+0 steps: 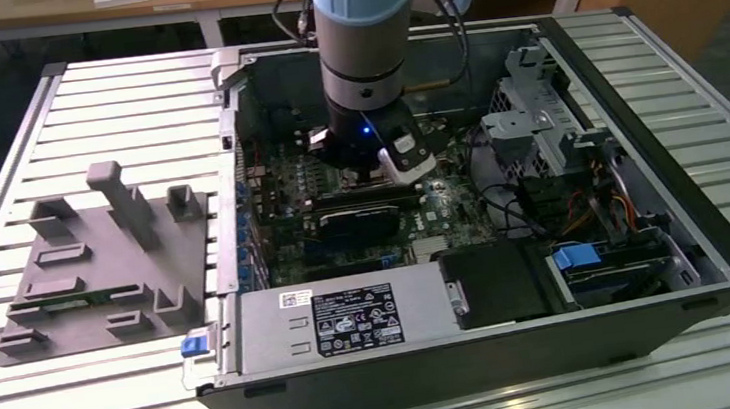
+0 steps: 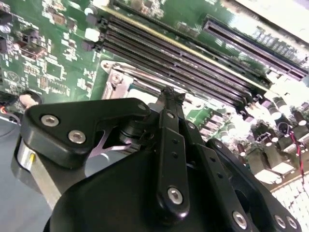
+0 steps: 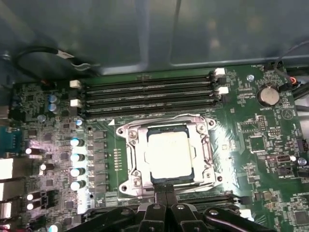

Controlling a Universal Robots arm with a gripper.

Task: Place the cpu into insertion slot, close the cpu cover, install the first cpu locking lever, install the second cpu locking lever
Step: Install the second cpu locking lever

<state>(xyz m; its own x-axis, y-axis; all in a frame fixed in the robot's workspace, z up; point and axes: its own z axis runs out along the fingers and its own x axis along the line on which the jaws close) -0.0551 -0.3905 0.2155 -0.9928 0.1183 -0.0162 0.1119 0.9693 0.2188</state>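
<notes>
Black linkage of my gripper [image 2: 170, 94] sits closest in the second wrist view — fingers brought together to a narrow tip, nothing between them afaict, tip right at the edge of the insertion slot [image 2: 126, 79]. Memory slots [image 2: 183, 58] run just past it on the green motherboard [image 2: 48, 63].

First wrist view: gripper [image 3: 165, 189] tip pinched closed, just touching or just short of the socket's near edge — can't tell which. Cpu [image 3: 167, 154] lies flat inside the insertion slot [image 3: 166, 152], pale top showing through the window of the cpu cover [image 3: 137, 154], which looks folded down over it. So chip seated, cover prob closed; my guess is I'm at the rim bc that's where a locking lever would run, but I can't pick the levers out w/ confidence. Closed tip makes sense for pushing a thin lever, not for grabbing.

Exterior view: arm [image 1: 363, 34] comes down near-vertical into the open pc case [image 1: 688, 224], wrist bent little, gripper [image 1: 365, 172] low over the board mid-case. Grey fixture block [image 1: 109, 259] sits on the slatted table [image 1: 114, 98] at the exterior view's left, well apart from the case.
</notes>
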